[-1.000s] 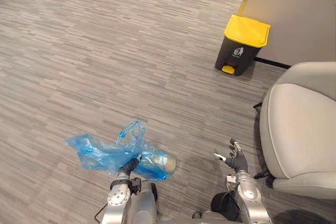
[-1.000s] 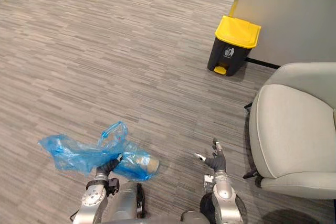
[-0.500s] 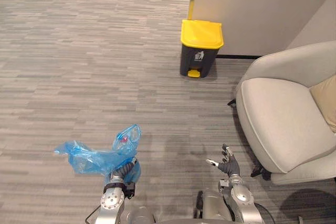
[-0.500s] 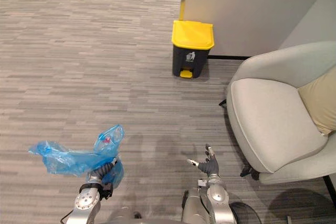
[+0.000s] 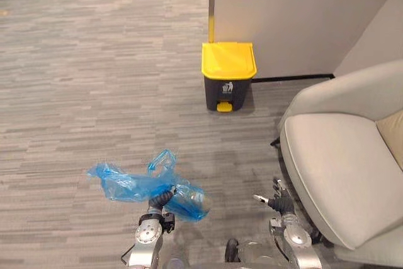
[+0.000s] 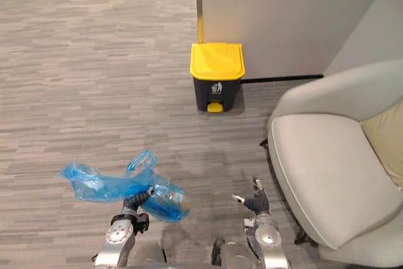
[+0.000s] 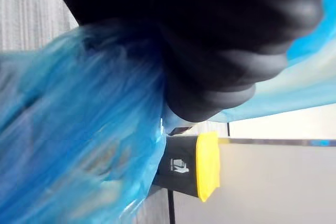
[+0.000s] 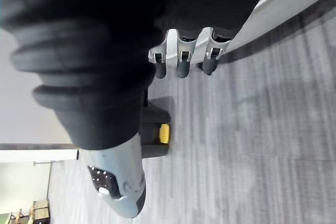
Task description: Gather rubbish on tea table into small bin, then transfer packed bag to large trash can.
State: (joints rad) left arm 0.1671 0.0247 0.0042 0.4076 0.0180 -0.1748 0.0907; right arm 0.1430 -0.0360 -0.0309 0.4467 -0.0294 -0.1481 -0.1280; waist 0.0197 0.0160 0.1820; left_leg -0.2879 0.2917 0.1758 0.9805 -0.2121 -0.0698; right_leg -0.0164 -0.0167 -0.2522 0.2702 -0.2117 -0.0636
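**Grey carpet, packed bag held low, lidded bin ahead at the wall**

Grey striped carpet floor (image 5: 94, 92) lies under everything. The left hand (image 5: 160, 200) is clenched round the gathered neck of a crumpled translucent blue plastic bag (image 5: 129, 186). The bag spreads to the robot's left of the fist and bulges on its other side, where something pale and rounded shows through the plastic, too unclear to name. The right hand (image 5: 279, 203) hangs free with fingers (image 8: 179, 62) straight and thumb held apart, holding nothing. It is close beside the front edge of a light grey upholstered armchair (image 5: 334, 168) with a beige cushion (image 5: 394, 131) on its seat. Farther ahead, well apart from the bag, a dark grey pedal bin with a yellow lid (image 5: 228, 75) stands shut, its yellow pedal facing the robot. Its back is close against a plain grey wall panel (image 5: 283, 17).
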